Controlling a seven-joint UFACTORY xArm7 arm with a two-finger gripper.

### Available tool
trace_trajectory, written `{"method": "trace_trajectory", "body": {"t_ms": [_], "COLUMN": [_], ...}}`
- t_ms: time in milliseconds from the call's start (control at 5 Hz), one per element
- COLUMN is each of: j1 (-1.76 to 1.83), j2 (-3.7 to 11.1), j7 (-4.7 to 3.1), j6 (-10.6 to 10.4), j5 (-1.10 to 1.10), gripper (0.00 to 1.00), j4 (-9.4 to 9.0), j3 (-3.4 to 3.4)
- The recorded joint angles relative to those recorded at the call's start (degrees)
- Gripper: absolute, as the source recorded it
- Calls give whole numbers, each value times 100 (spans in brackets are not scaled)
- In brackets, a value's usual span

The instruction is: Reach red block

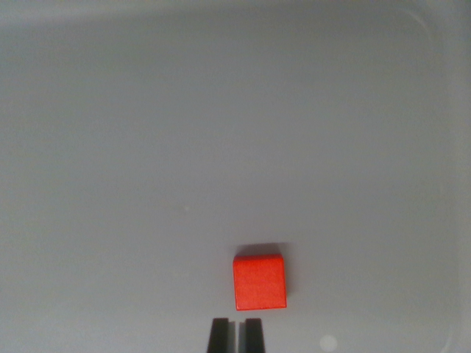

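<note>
Presently listed, one wrist view.

Item: red block (259, 282). One cube, top face toward the camera, flat on a pale grey surface (184, 147). Position: low in the picture, slightly to the wrist view's right of centre. A thin dark shadow lies along its far edge. Nothing rests on it or against it.

Item: gripper (235, 335). Two dark fingertips enter from the bottom edge, close together, with only a narrow slit between them. Nearly closed; holding nothing. The tips sit just below the block in the picture, the one on the wrist view's right roughly under the block's left half. Whether they are level with the block or above it cannot be told from this view.

Item: surface. Plain, with a faint raised rim curving at the upper right corner; a pale round spot (328, 343) near the bottom right.

Step, as judged: final approach; the block is near but not yet met.

Next move, as judged: a short advance toward the block with a small shift to the wrist view's right to centre on it. The jaws would need to part first if a grasp were wanted.
</note>
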Motion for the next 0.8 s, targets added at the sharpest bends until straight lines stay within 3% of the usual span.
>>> {"method": "trace_trajectory", "body": {"t_ms": [200, 400, 600, 800], "j1": [0, 0, 1, 1], "j2": [59, 59, 120, 120], "j7": [5, 5, 10, 10], "j6": [-234, -234, -477, -477], "j5": [-5, -5, -11, -11], "gripper": [0, 0, 0, 0], "j4": [-175, -175, -356, -356], "j3": [-3, -3, -7, -7]}}
